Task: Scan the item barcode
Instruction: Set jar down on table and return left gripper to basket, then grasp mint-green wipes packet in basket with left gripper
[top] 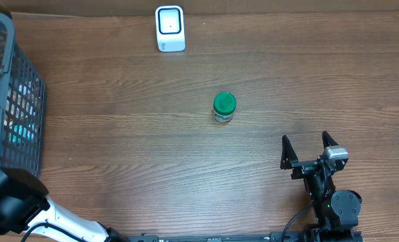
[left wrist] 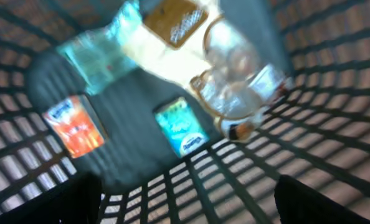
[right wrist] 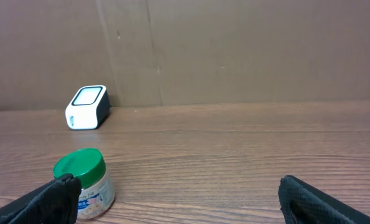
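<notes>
Two grippers concern us. We see the right gripper [top: 310,143] at lower right of the overhead view, black fingers spread wide and empty. The left gripper [left wrist: 185,199] hangs over the grey lattice basket [top: 21,101], jaws apart above blurred glossy packets. Our small round jar [top: 224,107], green lid, stands mid-frame on the wood-grain table [top: 119,148]; the white boxy scanner [top: 170,28] sits at top centre.

overhead looks straight down; left wrist peers into basket [left wrist: 334,93] (close, blurred); right wrist low, shares scanner [right wrist: 86,107] with overhead.
</notes>
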`<state>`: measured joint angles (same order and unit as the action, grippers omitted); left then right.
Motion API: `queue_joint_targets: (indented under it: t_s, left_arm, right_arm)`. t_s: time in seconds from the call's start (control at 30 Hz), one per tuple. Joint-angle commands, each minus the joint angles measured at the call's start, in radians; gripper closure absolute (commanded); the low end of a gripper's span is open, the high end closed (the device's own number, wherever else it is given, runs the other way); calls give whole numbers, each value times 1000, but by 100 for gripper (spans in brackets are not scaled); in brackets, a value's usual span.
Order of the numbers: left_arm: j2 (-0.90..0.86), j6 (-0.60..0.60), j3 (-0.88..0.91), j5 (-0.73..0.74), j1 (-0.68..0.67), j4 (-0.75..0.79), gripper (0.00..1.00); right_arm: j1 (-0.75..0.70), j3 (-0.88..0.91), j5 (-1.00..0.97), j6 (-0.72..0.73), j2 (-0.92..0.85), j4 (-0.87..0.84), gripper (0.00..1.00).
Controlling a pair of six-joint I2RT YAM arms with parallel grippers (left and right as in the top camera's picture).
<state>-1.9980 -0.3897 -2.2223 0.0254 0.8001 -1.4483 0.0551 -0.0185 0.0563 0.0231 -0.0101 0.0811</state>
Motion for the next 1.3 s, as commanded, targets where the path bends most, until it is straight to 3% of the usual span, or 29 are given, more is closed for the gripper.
queue_joint_targets:
  t_s: [0.0, 0.27, 0.5, 0.67, 0.83, 1.07, 1.17, 1.27]
  left_arm:
    - [6, 16, 163, 21, -3, 66, 9]
    - [6, 8, 497, 18, -14, 325, 7]
    - [6, 8, 666, 15, -21, 528, 6]
    - [6, 9, 732, 11, -38, 620, 12]
    - [6, 9, 744, -48, -44, 639, 29]
    - [7, 8, 747, -66, -43, 622, 79]
    - [7, 8, 745, -67, -42, 613, 93]
    - [10, 8, 719, -66, -40, 584, 96]
  right_arm:
    - [6, 11, 6, 4, 7, -3, 0]
    - [6, 11, 6, 4, 7, -3, 0]
    - [6, 11, 6, 4, 7, -3, 0]
    - [6, 11, 6, 4, 7, -3, 0]
    - [6, 11, 6, 4, 7, -3, 0]
    - [6, 11, 6, 4, 7, -3, 0]
    - [6, 11, 6, 4, 7, -3, 0]
    - [6, 11, 6, 4, 7, -3, 0]
